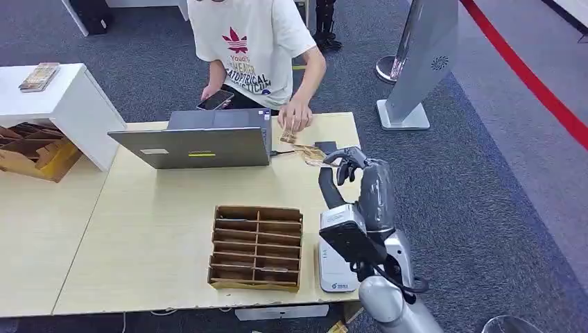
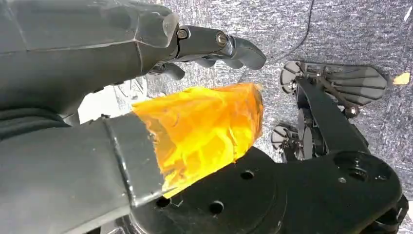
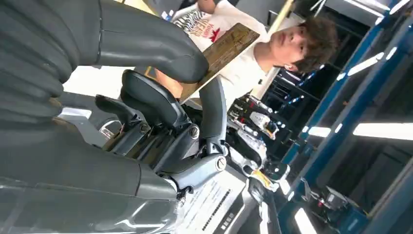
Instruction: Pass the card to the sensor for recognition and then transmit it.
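Right hand (image 1: 349, 164) pinches card (image 1: 311, 155) near person's hand (image 1: 297, 118); left hand (image 2: 160, 73) empty, fingers loosely apart.

The person's white T-shirt (image 1: 253, 41) at the top centre of the head view bears a red trefoil logo, with dark block lettering below it that is too small to read in full. In the right wrist view the same shirt (image 3: 204, 27) shows that red logo and slanted print, illegible. The white device (image 1: 336, 277) at the lower centre carries a small blue mark, unreadable.
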`<state>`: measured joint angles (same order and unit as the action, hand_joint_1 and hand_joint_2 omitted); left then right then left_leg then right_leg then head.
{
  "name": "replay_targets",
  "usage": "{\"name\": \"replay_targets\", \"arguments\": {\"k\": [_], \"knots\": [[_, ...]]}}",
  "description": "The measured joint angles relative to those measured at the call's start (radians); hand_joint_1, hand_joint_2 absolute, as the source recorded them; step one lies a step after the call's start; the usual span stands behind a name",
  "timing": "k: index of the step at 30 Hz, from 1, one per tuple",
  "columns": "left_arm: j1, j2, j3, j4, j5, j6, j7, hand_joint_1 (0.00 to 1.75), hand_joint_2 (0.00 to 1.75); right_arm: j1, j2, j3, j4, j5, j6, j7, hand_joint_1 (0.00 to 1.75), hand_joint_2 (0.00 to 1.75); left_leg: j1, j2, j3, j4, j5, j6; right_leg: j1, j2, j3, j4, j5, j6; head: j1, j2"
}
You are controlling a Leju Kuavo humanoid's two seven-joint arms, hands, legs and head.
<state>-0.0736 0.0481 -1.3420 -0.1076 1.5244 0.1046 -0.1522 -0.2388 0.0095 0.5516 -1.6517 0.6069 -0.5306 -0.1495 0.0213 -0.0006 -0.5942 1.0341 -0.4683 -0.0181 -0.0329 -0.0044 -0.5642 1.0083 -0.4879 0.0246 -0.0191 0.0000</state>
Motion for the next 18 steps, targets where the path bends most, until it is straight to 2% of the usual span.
{"name": "replay_targets", "arguments": {"k": [5, 18], "knots": [[0.000, 0.000, 0.000, 0.000, 0.000, 0.004, 0.000, 0.00, 0.00, 0.011, 0.006, -0.009, -0.021, -0.007, -0.029, -0.021, 1.75, 1.75, 0.000, 0.000, 0.000, 0.000, 0.000, 0.000, 0.000, 0.000, 0.000, 0.000, 0.000, 0.000, 0.000, 0.000], [0.000, -0.004, 0.012, 0.000, 0.000, 0.005, -0.001, 0.00, 0.00, 0.015, 0.008, -0.009, -0.023, -0.010, -0.029, -0.021, 1.75, 1.75, 0.000, 0.000, 0.000, 0.000, 0.000, 0.000, 0.000, 0.000, 0.000, 0.000, 0.000, 0.000, 0.000, 0.000]]}}
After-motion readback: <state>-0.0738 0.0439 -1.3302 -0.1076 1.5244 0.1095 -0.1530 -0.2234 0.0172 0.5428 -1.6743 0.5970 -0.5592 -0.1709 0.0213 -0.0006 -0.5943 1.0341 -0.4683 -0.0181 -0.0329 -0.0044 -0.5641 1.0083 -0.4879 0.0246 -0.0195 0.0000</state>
